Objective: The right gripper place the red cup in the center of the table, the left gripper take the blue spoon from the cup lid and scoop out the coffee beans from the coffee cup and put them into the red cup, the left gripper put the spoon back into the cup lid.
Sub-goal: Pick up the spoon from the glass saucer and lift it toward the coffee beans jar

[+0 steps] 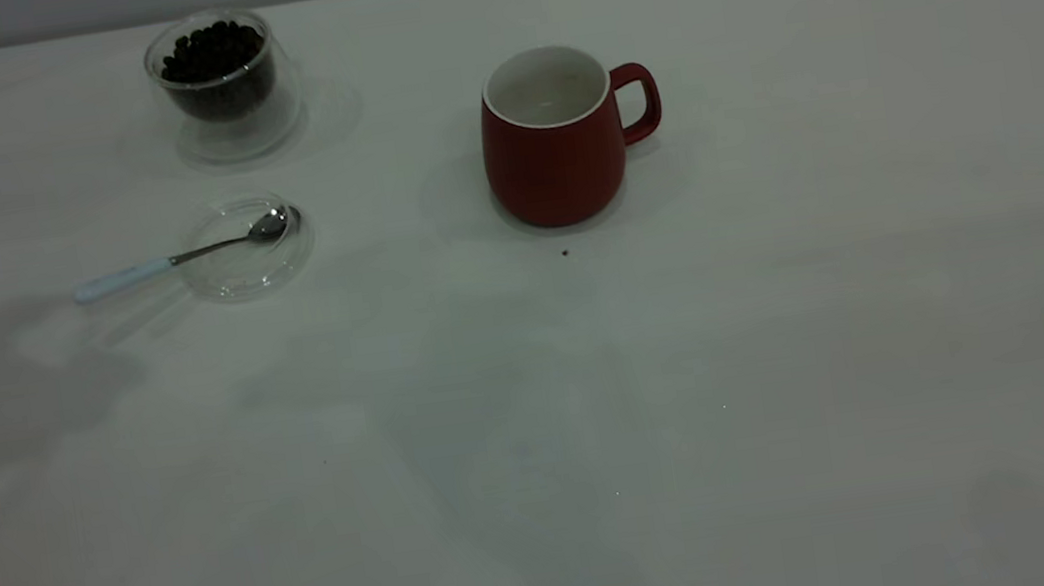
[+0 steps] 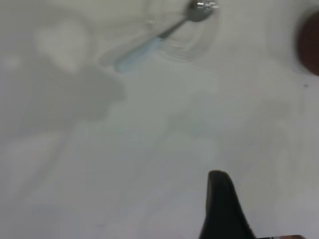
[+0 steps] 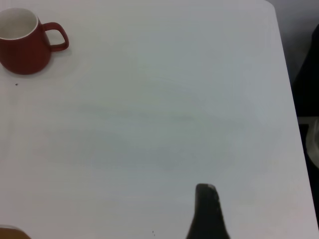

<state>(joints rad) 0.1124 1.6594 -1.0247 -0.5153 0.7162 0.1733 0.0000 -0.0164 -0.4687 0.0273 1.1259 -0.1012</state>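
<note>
Red cup [image 1: 555, 162] stands upright mid-table [image 1: 792, 348], empty. We judge the spoon pickup is next: left gripper [image 2: 224, 209], jaw state unclear, should pinch the blue spoon [image 1: 175, 259] by its handle overhanging the cup lid [image 1: 245, 259], toward the left edge.

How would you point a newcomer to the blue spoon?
Start at the white table and find the red cup near its middle. Left of the cup lie two clear glass pieces: the coffee cup full of dark coffee beans, and in front of it the flat cup lid. The blue spoon has its shiny bowl on the lid, its pale handle sticking out leftward.
</note>
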